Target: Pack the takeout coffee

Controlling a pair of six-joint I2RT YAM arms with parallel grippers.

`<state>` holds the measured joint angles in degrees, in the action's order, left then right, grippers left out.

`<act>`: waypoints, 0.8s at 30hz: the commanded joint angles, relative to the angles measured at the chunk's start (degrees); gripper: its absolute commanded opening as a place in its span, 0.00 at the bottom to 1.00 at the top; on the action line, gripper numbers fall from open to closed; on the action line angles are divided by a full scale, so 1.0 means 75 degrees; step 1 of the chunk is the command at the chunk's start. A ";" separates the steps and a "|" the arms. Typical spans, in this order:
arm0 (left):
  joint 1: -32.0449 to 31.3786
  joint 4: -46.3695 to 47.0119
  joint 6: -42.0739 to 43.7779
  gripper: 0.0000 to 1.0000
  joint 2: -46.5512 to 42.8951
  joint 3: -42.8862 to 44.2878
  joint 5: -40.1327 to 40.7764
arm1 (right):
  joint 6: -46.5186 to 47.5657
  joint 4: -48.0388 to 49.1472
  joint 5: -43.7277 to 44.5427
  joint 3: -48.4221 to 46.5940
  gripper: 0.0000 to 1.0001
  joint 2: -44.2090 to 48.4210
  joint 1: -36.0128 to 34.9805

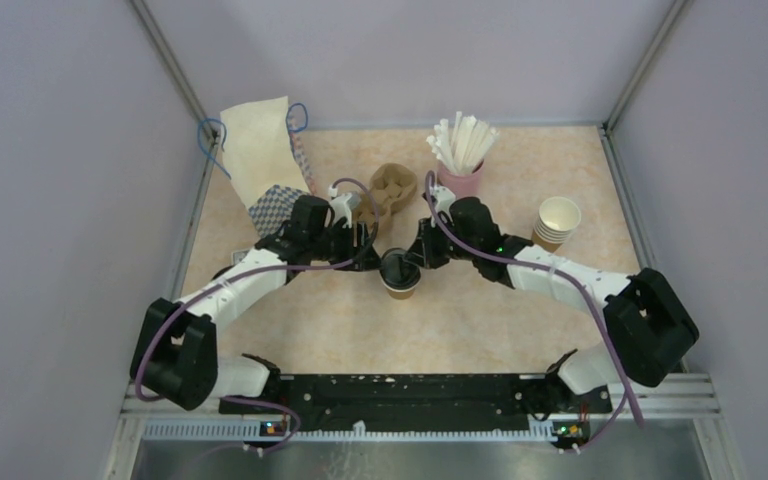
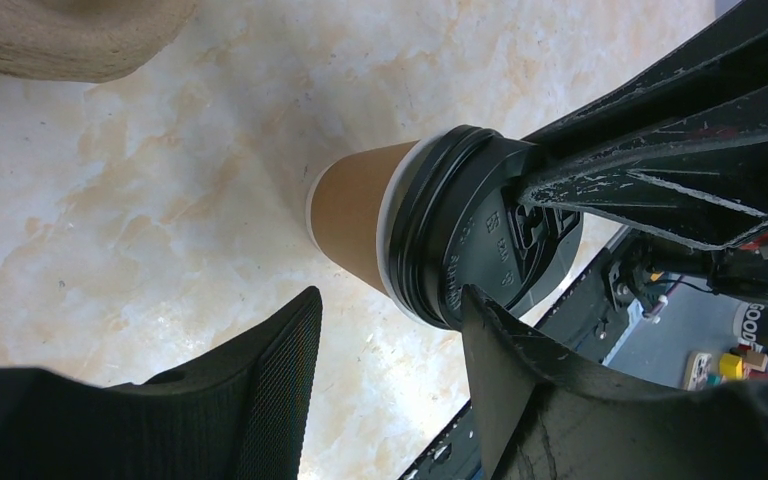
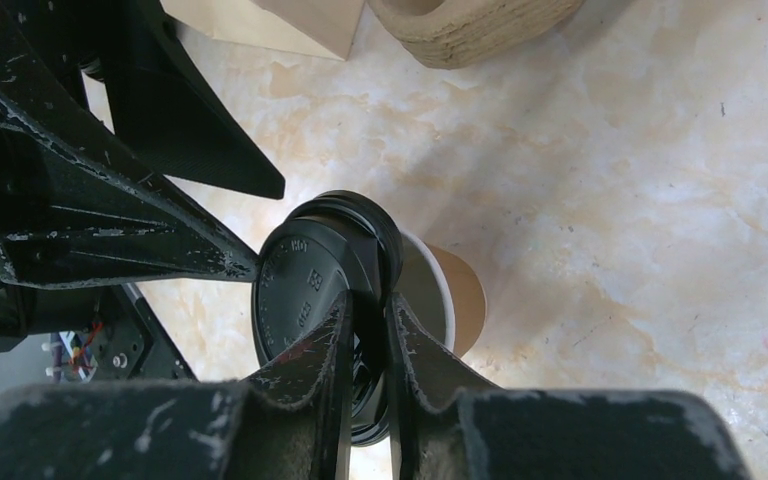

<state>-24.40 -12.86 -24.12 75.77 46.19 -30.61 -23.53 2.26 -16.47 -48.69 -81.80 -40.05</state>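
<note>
Spillage is being risked: the takeout coffee (image 1: 400,274) is being pinched by its lid (image 3: 305,290) alone in the right claw (image 3: 370,300), the left claw (image 2: 390,300) released at 10 o'clock.

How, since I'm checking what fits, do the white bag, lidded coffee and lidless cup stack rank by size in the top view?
Largest: white bag.
Then: lidless cup stack and lidded coffee, which look alike, so unranked.

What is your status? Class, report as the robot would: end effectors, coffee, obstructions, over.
Left end effector open, aimed at takeout coffee. Right end effector pinching its black lid. Coffee upright on table. Pulp carrier behind, apart.
</note>
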 commanded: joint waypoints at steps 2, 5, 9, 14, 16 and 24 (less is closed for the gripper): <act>0.0019 0.0367 0.0085 0.59 0.0099 0.0106 0.0008 | -0.0026 0.0312 -0.0135 -0.0117 0.14 -0.0189 0.0054; 0.0019 0.0367 0.0115 0.59 0.0145 0.0087 0.0041 | -0.0005 0.0266 -0.0119 -0.0107 0.16 -0.0214 0.0057; 0.0022 0.0356 0.0128 0.59 0.0226 0.0080 -0.0004 | -0.0004 0.0141 -0.0112 -0.0129 0.19 -0.0191 0.0063; 0.0020 0.0355 0.0120 0.58 0.0234 0.0102 -0.0019 | 0.0008 0.0031 -0.0056 -0.0150 0.24 -0.0156 0.0063; 0.0019 0.0356 0.0094 0.58 0.0219 0.0121 -0.0036 | -0.0005 -0.0028 -0.0050 -0.0180 0.31 -0.0119 0.0058; -0.0003 0.0379 0.0063 0.58 0.0249 0.0123 -0.0077 | 0.0069 -0.0150 0.0096 -0.0188 0.30 0.0106 0.0063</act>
<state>-24.40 -12.36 -24.08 77.41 46.19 -30.48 -23.66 0.82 -16.56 -48.69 -83.20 -39.94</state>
